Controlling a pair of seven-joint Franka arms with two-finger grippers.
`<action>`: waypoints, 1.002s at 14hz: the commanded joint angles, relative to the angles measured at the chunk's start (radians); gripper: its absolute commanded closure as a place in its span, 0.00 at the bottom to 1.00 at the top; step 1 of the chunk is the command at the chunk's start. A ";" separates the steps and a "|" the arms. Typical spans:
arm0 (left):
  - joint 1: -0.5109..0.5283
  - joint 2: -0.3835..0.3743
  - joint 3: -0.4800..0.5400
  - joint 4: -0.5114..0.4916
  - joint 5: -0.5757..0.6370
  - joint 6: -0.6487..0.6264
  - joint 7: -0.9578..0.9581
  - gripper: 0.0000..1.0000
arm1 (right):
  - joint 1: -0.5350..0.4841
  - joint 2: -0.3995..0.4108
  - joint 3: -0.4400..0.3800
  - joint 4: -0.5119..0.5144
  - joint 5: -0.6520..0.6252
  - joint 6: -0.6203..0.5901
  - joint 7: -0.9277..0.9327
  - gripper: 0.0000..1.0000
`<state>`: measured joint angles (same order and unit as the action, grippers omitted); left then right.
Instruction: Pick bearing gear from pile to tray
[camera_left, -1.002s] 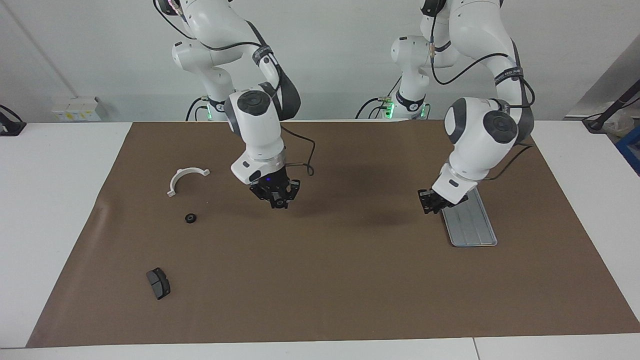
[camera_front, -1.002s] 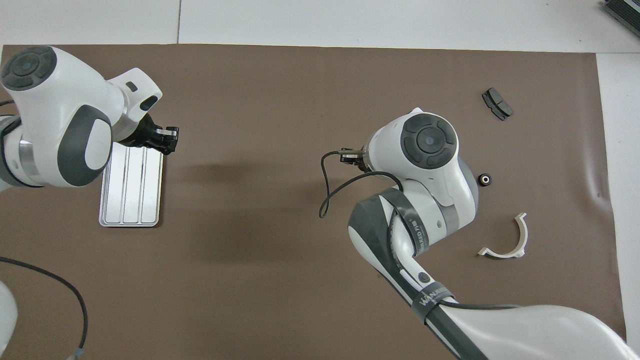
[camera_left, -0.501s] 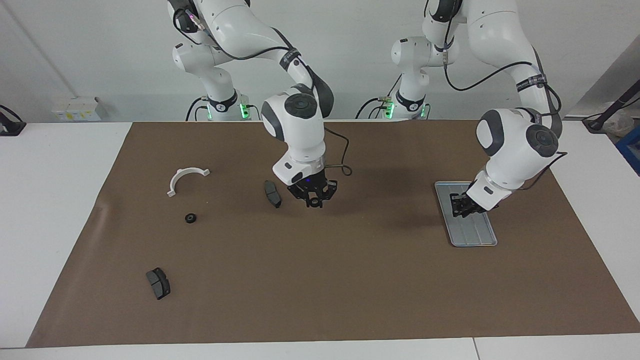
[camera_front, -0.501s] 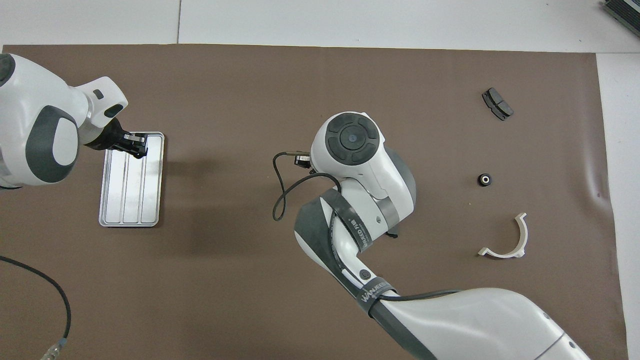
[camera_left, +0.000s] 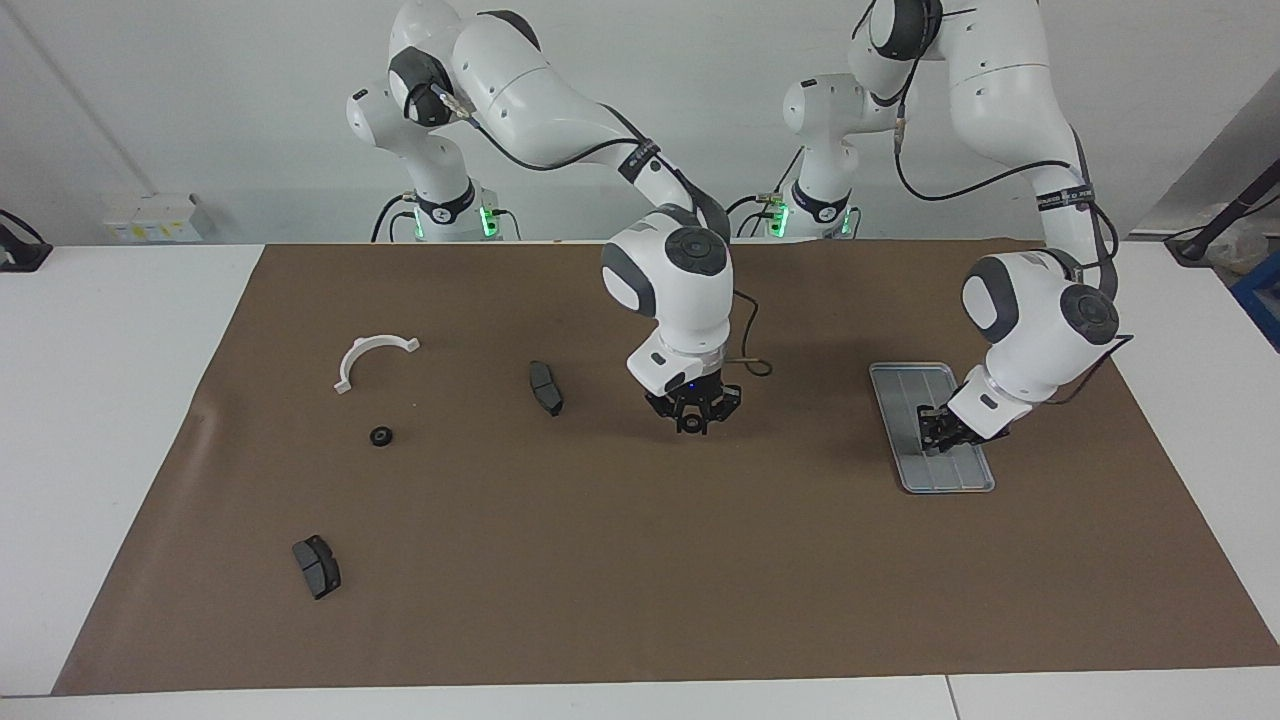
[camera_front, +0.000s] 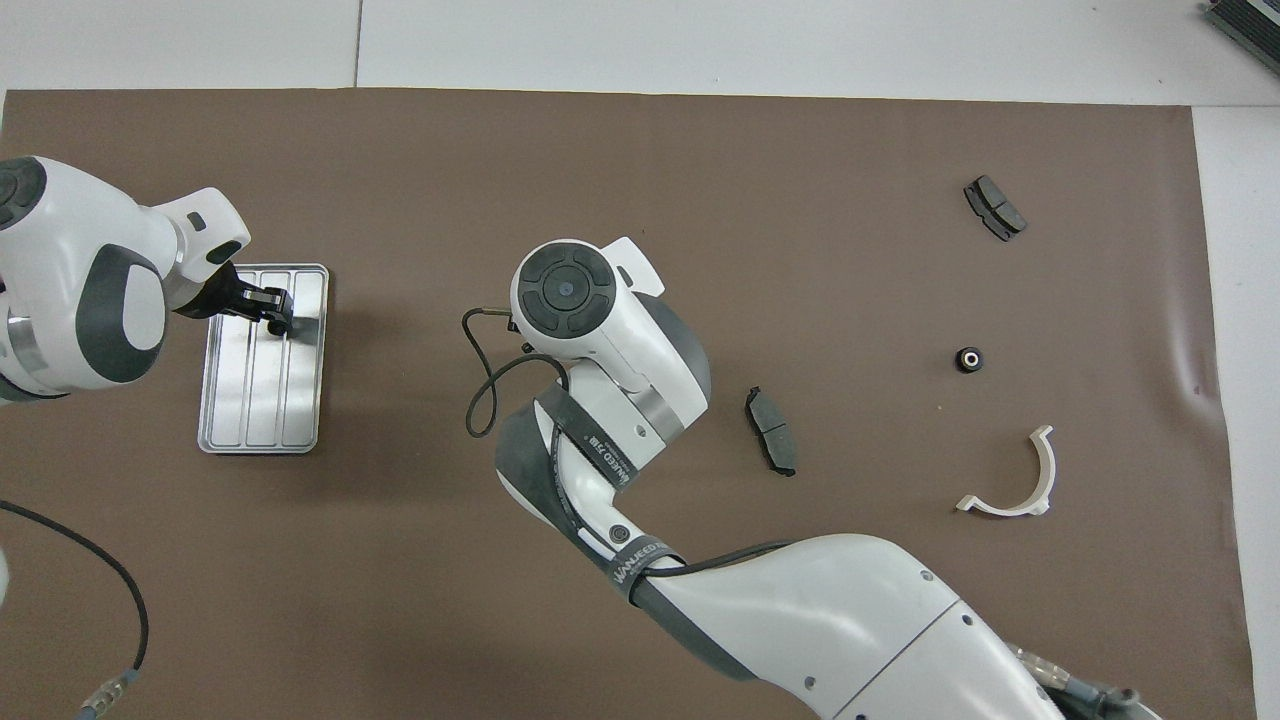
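**Facing view: 1 bearing gear loose on the mat, 1 apparently in transit**

**Item.** Bearing gear (camera_left: 381, 437), small, black and round. It lies on the brown mat (camera_left: 640, 560) toward the right arm's end of the table. It sits between the white half-ring bracket (camera_left: 372, 358), which is nearer to the robots, and a dark grey pad (camera_left: 316, 566), which is farther from them. It touches neither.

**Handling (judged).** Light, stiff and not fragile. The rim is probably smooth enough to slip, and the gear would roll if tipped onto its edge. Take it from above, across the outer rim, with a narrow opening.

**Orientation.** Lies flat, with the pale bore facing up in the overhead view. Being round, it has no long axis, so any approach angle across the rim serves.

**Tools.**
- Right gripper (camera_left: 692, 412): low over mid-mat, beside the second pad (camera_left: 545, 387). It is closed narrowly on what looks like a second gear (camera_left: 691, 426), a small dark ring at its tips.
- Left gripper (camera_left: 940, 432): over the tray (camera_left: 905, 385). Whether it is wide or narrow cannot be told.

**Destination.** The tray is silver and grooved, with its long side running toward and away from the robots. It lies at the left arm's end of the table, well apart from the loose parts.
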<state>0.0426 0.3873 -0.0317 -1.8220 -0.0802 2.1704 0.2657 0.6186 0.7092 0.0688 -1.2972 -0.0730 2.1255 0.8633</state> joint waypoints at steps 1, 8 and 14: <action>0.008 -0.024 -0.002 -0.022 -0.007 0.019 0.027 0.19 | 0.013 0.041 0.002 0.032 -0.024 0.014 0.025 1.00; -0.018 -0.064 -0.008 0.013 -0.009 0.008 -0.075 0.28 | 0.020 0.044 -0.001 0.013 -0.085 0.002 0.022 0.57; -0.122 -0.091 -0.008 0.044 -0.007 -0.055 -0.297 0.28 | -0.019 -0.006 -0.004 -0.005 -0.083 -0.004 0.016 0.05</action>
<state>-0.0344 0.3165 -0.0526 -1.7863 -0.0802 2.1532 0.0484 0.6326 0.7376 0.0573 -1.2926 -0.1418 2.1385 0.8641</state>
